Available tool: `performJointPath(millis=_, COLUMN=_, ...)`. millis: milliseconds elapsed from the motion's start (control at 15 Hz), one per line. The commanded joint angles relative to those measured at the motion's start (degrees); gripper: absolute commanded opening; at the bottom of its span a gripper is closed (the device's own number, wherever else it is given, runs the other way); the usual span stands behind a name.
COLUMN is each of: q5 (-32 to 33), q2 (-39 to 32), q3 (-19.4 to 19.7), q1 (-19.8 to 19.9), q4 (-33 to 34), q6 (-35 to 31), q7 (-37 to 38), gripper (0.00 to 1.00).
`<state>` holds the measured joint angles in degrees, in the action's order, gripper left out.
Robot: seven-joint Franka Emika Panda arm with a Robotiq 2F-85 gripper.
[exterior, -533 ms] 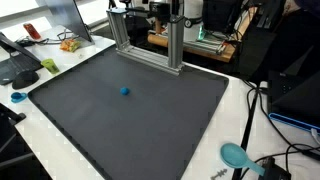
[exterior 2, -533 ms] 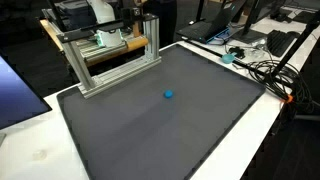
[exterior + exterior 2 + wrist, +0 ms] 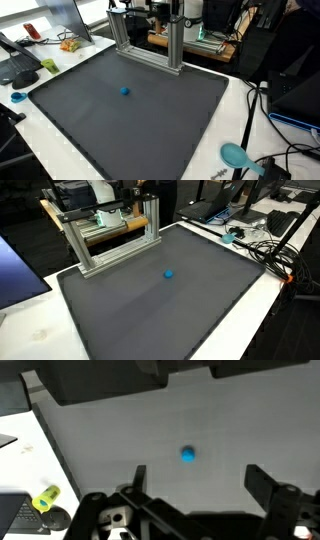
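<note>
A small blue ball (image 3: 125, 90) lies alone on the dark grey mat (image 3: 150, 125), a little toward its far side; it also shows as the blue ball (image 3: 168, 275) on the mat (image 3: 170, 315). In the wrist view the ball (image 3: 187, 454) sits on the mat just ahead of my gripper (image 3: 200, 485), slightly to one side of the midline. The gripper hangs well above the mat, open, its two dark fingers (image 3: 265, 485) wide apart with nothing between them. I cannot make out the gripper in either exterior view.
An aluminium frame (image 3: 150, 40) stands on the mat's far edge, also the frame (image 3: 110, 240). A teal scoop (image 3: 237, 155) and cables (image 3: 270, 250) lie off the mat on the white table. A laptop (image 3: 20, 60) and small clutter (image 3: 68, 44) sit at one corner.
</note>
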<state>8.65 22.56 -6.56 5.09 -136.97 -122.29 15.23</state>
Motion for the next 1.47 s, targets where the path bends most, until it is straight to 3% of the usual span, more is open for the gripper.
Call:
performJointPath(millis=0, q5=0.5, q2=4.8, q3=2.7, q1=-1.1, q4=-2.8, q6=4.3, q7=-5.2, gripper=1.0)
performJointPath(millis=200, q5=-0.1, q2=9.2, q3=4.3, q1=-1.1, q4=-5.7, q6=6.7, q7=-8.0, gripper=1.0)
performJointPath(millis=533, q5=-2.4, q2=14.3, q3=3.6, q1=-1.9, q4=-9.5, q6=9.5, q7=-4.9, gripper=1.0)
performJointPath(millis=600, q5=-0.6, q2=11.2, q3=3.7, q1=-1.0, q4=-7.1, q6=8.3, q7=-5.5, gripper=1.0)
performJointPath(millis=933, q5=-1.1, q2=13.0, q3=3.5, q1=-1.7, q4=-8.7, q6=8.9, q7=-5.3, gripper=1.0)
performJointPath(millis=1400, q5=-3.3, q2=14.9, q3=3.5, q1=-5.5, q4=-13.1, q6=5.3, q7=-7.8, gripper=1.0)
